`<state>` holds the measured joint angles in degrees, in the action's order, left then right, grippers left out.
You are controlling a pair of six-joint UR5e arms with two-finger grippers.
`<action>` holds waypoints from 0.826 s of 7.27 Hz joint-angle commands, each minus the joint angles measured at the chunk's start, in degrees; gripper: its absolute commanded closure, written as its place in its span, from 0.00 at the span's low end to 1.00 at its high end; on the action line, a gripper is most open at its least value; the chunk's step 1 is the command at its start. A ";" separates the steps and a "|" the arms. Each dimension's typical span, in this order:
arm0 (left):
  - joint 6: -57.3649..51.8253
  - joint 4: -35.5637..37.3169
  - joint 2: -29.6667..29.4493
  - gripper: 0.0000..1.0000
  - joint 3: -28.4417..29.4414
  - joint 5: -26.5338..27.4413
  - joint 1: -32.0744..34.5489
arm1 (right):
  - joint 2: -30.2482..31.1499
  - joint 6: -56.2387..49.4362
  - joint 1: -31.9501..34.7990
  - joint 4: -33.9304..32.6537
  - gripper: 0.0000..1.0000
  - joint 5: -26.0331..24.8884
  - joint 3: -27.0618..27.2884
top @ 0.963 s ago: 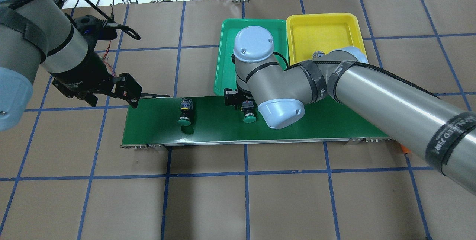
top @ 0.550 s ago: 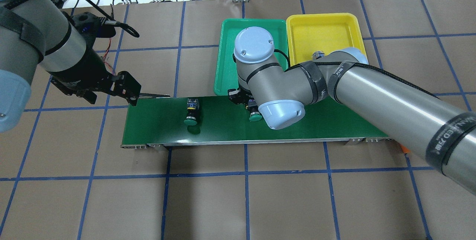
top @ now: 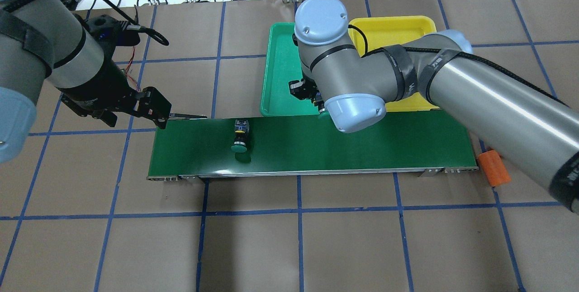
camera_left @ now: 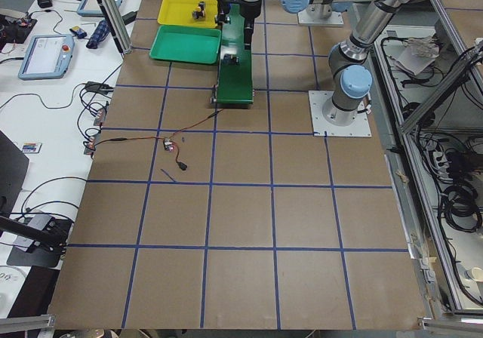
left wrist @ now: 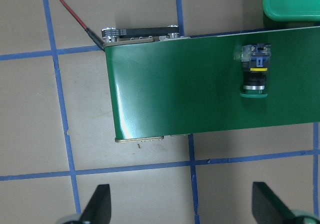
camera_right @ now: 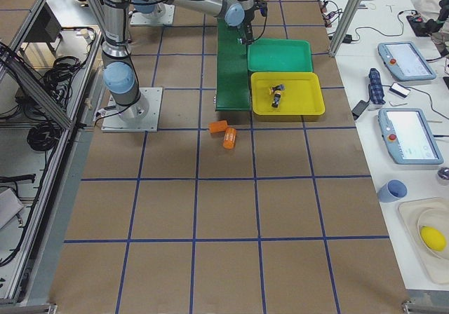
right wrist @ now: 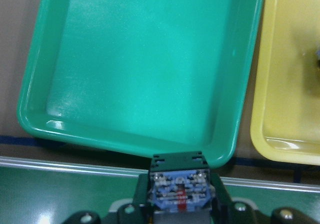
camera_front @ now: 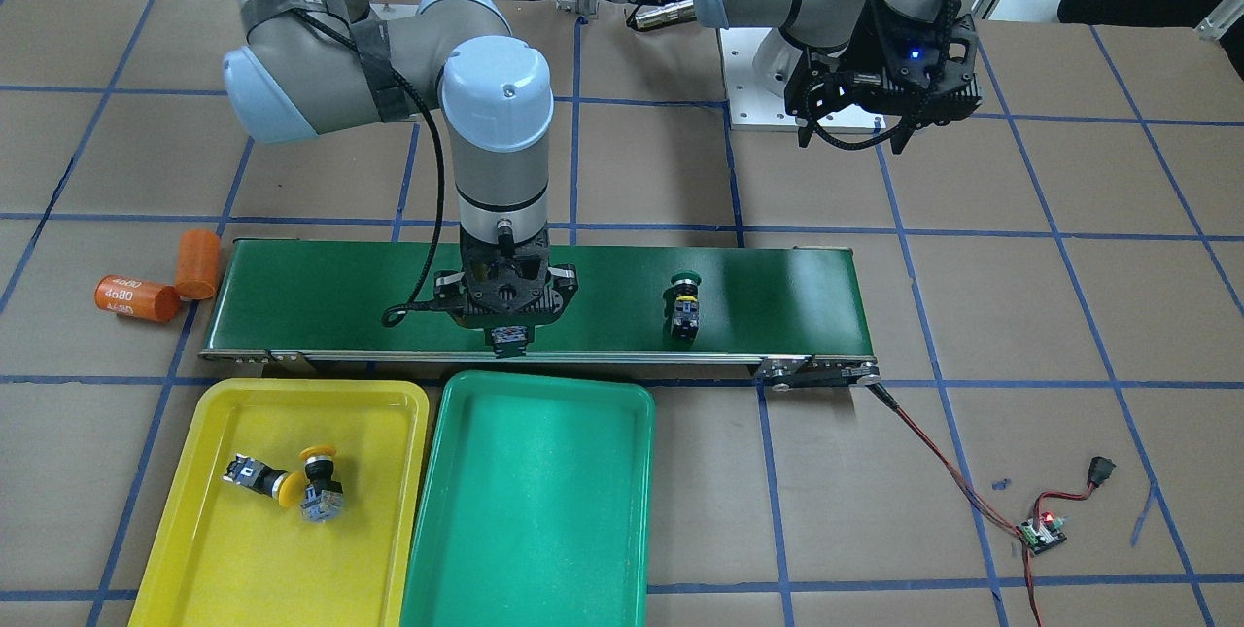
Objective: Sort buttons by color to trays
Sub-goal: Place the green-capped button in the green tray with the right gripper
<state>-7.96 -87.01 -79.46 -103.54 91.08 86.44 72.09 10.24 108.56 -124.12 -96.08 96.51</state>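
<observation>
My right gripper [camera_front: 507, 324] is shut on a green button [right wrist: 179, 190], held over the belt's far edge beside the green tray [camera_front: 544, 386]; only the button's contact block shows. Another green button [camera_front: 685, 306] lies on its side on the conveyor belt [top: 316, 147], also seen in the left wrist view [left wrist: 254, 74]. Two yellow buttons [camera_front: 292, 483] lie in the yellow tray [camera_front: 204, 559]. My left gripper [left wrist: 180, 206] hangs open off the belt's left end, well clear of the button, with nothing between its fingers.
Two orange cylinders [camera_front: 146, 289] marked 4680 lie off the belt's right end. A small circuit board [camera_front: 1042, 532] with red wires [camera_front: 933, 457] sits on the table beyond the belt's left end. Brown paper with blue tape lines covers the table.
My right gripper has carried its green button off the belt toward the green tray. The other green button has ridden rightward along the belt. The left arm has barely moved.
</observation>
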 commanded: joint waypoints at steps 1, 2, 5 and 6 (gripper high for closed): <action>0.40 0.00 0.01 0.00 -0.09 -0.02 -0.05 | 0.60 -8.10 -3.17 2.30 1.00 -0.16 -4.31; 0.40 0.00 -0.08 0.00 -0.09 -0.02 0.04 | 0.43 -9.61 -4.31 2.21 1.00 -0.16 -4.32; 0.40 0.00 -0.08 0.00 -0.09 -0.02 0.04 | -5.01 -12.87 -5.55 -0.50 1.00 0.28 -7.11; -0.12 -0.09 0.01 0.00 -0.17 0.07 0.04 | -7.90 -13.05 -5.55 -0.60 1.00 1.84 -10.52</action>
<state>-7.67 -87.03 -79.53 -103.65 91.07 86.48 67.49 -2.46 103.16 -124.14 -95.53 89.42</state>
